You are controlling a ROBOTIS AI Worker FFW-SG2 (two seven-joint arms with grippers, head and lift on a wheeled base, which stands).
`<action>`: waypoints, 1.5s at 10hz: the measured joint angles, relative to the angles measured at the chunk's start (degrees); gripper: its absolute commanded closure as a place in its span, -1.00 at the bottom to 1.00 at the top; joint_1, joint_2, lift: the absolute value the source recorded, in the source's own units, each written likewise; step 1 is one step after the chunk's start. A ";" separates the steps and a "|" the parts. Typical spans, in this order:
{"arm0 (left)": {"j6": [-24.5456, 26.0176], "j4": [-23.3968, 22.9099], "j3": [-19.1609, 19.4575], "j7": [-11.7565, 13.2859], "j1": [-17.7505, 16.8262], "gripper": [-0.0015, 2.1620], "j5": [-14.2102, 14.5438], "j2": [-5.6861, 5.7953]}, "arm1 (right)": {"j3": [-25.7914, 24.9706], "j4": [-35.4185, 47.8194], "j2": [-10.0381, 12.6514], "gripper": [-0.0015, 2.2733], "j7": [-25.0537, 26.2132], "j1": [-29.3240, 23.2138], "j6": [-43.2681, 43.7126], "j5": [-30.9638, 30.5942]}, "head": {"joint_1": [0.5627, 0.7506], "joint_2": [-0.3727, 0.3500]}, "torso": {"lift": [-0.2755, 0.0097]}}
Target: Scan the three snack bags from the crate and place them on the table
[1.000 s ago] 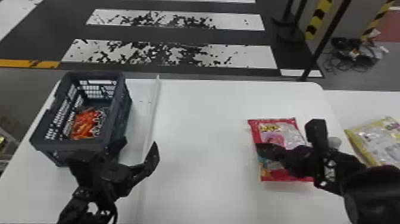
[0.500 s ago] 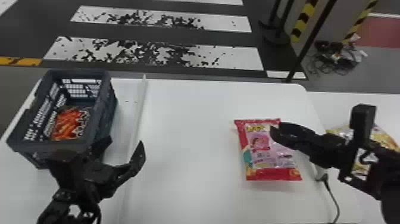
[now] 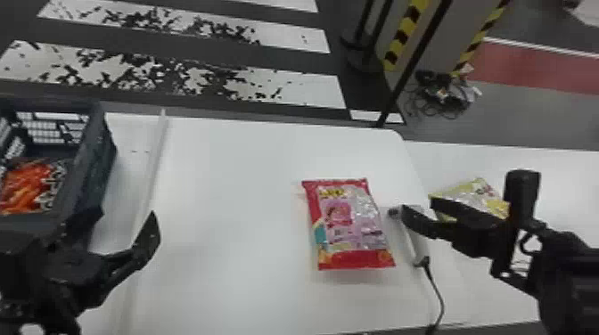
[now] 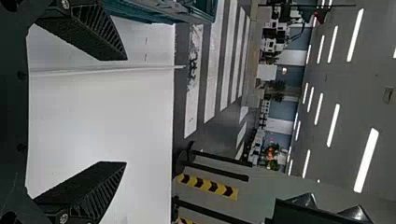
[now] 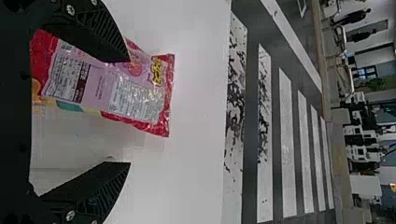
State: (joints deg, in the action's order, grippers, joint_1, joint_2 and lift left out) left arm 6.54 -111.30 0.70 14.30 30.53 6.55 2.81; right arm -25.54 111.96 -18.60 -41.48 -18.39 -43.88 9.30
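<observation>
While the red-and-pink glossy plastic snack bag [image 3: 352, 222] lies flat on the table, both my black two-finger grippers are empty and spread.

My right gripper [image 3: 416, 207]: fingers wide, nothing between them. It is just right of the pink bag, apart from it in the head view. Right wrist view has one finger crossing in front of the bag, printed label panels facing up.

My left gripper [image 3: 127, 214]: also wide, nothing gripped. It sits left of the pink bag, near the crate. Left wrist view: bare white table [image 4: 102, 116] behind the gap between its fingers.

Just right of the pink bag: long pale grey-white device [image 3: 416, 245], dark cable [image 3: 436, 289] running off its near end.

Further right, on the adjoining white surface [image 3: 557, 178]: yellow-and-silver foil snack bag [image 3: 477, 194], partly hidden behind my right arm's gripper.

Far left: dark blue-grey plastic crate [image 3: 96, 165] with mesh walls, orange snack bag with black-and-white print [image 3: 26, 187] inside. White raised strip [image 3: 153, 165] runs between crate and pink bag.
</observation>
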 measured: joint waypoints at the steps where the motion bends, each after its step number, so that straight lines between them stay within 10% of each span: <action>1: -0.20 0.25 0.00 -0.03 0.02 -0.93 0.04 -0.03 | -0.44 -2.02 -0.98 -0.92 -0.06 -0.03 0.13 -0.21 | 0.41 -0.78 | 0.50; 9: -1.70 3.17 -0.27 0.03 -0.99 -0.93 0.43 -0.08 | 5.91 -22.58 -5.03 -0.87 -0.64 9.21 2.43 -3.43 | 0.41 -0.87 | 0.50; 11: -1.98 3.66 -0.27 0.03 -1.16 -0.93 0.57 0.00 | 7.83 -26.44 -5.51 -0.28 -0.59 11.60 3.21 -4.77 | 0.41 -0.86 | 0.50; 13: -2.66 4.16 -0.25 0.03 -1.30 -0.93 0.71 -0.01 | 9.13 -28.41 -5.77 0.82 -0.25 13.04 3.48 -6.78 | 0.41 -0.87 | 0.50; 15: -3.22 4.65 -0.26 0.03 -1.43 -0.93 0.75 -0.10 | 10.09 -29.25 -5.91 0.98 1.65 13.59 3.34 -7.76 | 0.41 -0.88 | 0.50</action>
State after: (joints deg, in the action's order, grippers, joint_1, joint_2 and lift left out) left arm 3.32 -106.66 0.44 14.32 29.10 7.29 2.71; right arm -15.46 82.71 -24.51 -39.83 -4.79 -40.55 1.54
